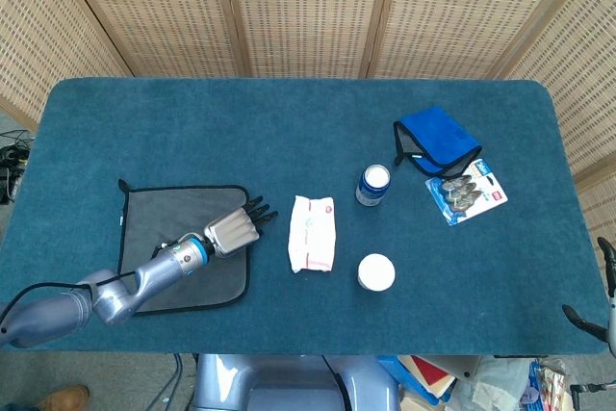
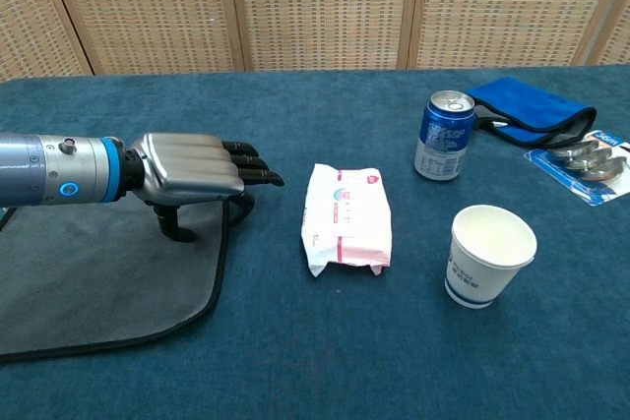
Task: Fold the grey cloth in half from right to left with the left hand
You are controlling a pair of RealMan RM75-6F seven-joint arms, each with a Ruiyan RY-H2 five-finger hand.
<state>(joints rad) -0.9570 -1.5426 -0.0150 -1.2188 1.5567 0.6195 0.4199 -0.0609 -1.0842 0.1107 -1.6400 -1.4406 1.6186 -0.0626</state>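
Note:
The grey cloth (image 1: pixel 159 218) with black trim lies flat and unfolded at the table's front left, also seen in the chest view (image 2: pixel 89 272). My left hand (image 1: pixel 236 228) hovers palm-down over the cloth's right edge. Its fingers (image 2: pixel 258 177) reach out past the edge. The thumb (image 2: pixel 175 228) points down onto the cloth, and nothing is gripped. Only a sliver of my right hand (image 1: pixel 604 320) shows at the far right edge of the head view, off the table, with dark fingers apart and nothing in them.
A white tissue pack (image 2: pixel 346 215) lies just right of the cloth. A paper cup (image 2: pixel 489 253) and a blue can (image 2: pixel 443 135) stand further right. A blue cloth (image 2: pixel 532 110) and a blister pack (image 2: pixel 586 164) lie at the back right.

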